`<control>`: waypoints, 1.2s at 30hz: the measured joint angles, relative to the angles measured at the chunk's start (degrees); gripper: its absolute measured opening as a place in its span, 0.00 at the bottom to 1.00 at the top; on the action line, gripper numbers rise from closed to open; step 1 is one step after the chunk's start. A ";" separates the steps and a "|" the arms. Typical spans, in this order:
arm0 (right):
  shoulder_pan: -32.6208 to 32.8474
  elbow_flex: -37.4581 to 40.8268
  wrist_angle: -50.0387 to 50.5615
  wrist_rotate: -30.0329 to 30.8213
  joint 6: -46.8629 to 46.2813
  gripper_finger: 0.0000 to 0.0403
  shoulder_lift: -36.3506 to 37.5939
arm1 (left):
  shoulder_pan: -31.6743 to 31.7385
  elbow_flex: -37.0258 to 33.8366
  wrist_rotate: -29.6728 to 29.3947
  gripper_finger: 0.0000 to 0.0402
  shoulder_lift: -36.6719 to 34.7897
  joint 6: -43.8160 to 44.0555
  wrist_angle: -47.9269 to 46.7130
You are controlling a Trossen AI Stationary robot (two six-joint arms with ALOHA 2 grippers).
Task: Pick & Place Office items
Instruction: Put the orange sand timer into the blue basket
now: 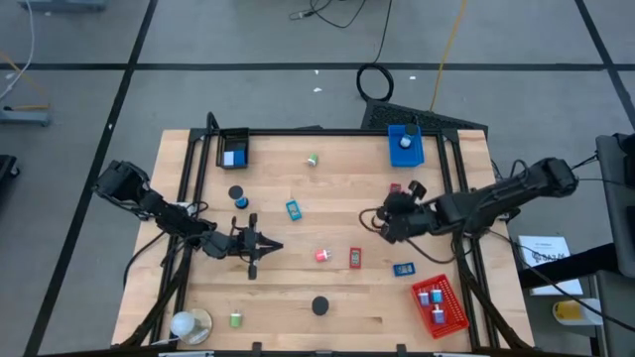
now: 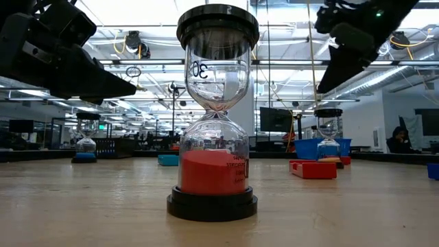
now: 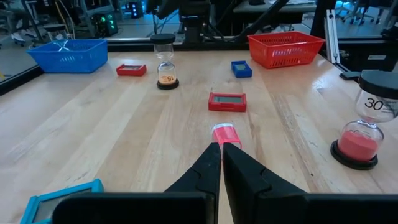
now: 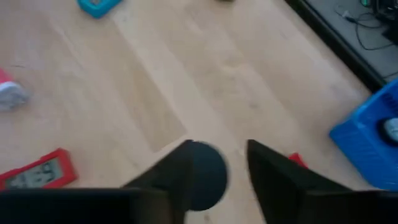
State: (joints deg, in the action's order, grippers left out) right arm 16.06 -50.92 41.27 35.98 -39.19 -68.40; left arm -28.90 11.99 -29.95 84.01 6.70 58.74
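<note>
Sorting so far: early to about halfway, by my reading. The red tray (image 1: 454, 315) at 5 o'clock holds a few small pieces. The blue tray (image 1: 395, 161) at 1 o'clock holds one white piece, and the black tray (image 1: 222, 149) at 11 o'clock one blue-and-white piece.
Left to do: about ten items lie loose on the table (image 1: 298, 288). Among them are a red roll (image 1: 322, 256), a red timer (image 1: 356, 257), a teal timer (image 1: 294, 209), an hourglass (image 1: 319, 306) and two green bits, one at 12 o'clock (image 1: 313, 160) and one at 7 o'clock (image 1: 236, 319).
Right gripper (image 1: 382, 222): just right of table centre, toward 3 o'clock, and raised clear of the wood in the low view. Its fingers stand partly apart above a black disc (image 4: 208, 174), the cap of an hourglass standing below, not gripped.
Disc place: below the right fingers, on top of an hourglass standing on the wood and short of the blue tray.
Disc axis: its round face is turned toward the wrist camera. It is the cap of an upright hourglass, so the long axis is vertical.
Left gripper (image 3: 222, 146): left of centre, toward 9 o'clock, and raised. Its fingers are pressed to a thin slit and hold nothing. It aims toward 3 o'clock.
Red roll: just beyond the left fingertips at 3 o'clock, not touching them.
Red timer axis: long side runs 12 to 6, face up.
Hourglass axis: upright at 6 o'clock, red sand in the lower bulb.
</note>
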 joint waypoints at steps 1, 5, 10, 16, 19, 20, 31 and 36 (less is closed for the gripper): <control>0.87 0.59 -0.83 0.04 -0.45 0.26 0.09 | 0.02 0.00 0.00 0.06 0.00 -0.02 0.00; 3.65 1.93 -4.00 1.78 -1.47 0.08 0.11 | 0.00 0.00 0.00 0.06 0.00 -0.02 0.03; 6.26 1.93 -2.34 3.04 -6.41 0.04 0.54 | 0.01 0.00 0.02 0.06 0.00 -0.06 0.02; 7.10 1.93 -0.47 1.07 -9.90 0.25 3.06 | 0.02 0.00 0.02 0.06 0.00 -0.49 0.02; 7.10 1.93 -0.47 -0.06 -10.59 0.38 3.77 | 0.02 0.00 0.02 0.06 -0.02 -0.50 0.02; 7.10 1.93 -0.33 -0.07 -10.81 0.43 3.80 | 0.02 0.00 0.02 0.06 -0.02 -0.54 -0.03; 7.10 1.95 0.10 0.18 -11.12 0.82 0.65 | 0.01 0.00 0.03 0.06 -0.02 -0.55 -0.14; 7.05 1.95 0.05 0.54 -10.72 0.88 0.04 | 0.02 0.00 -1.29 0.06 -0.02 -0.52 -0.15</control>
State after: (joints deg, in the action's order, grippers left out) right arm 23.11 -48.97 41.32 36.52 -49.91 -68.36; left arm -28.88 11.99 -31.24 83.99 6.17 58.59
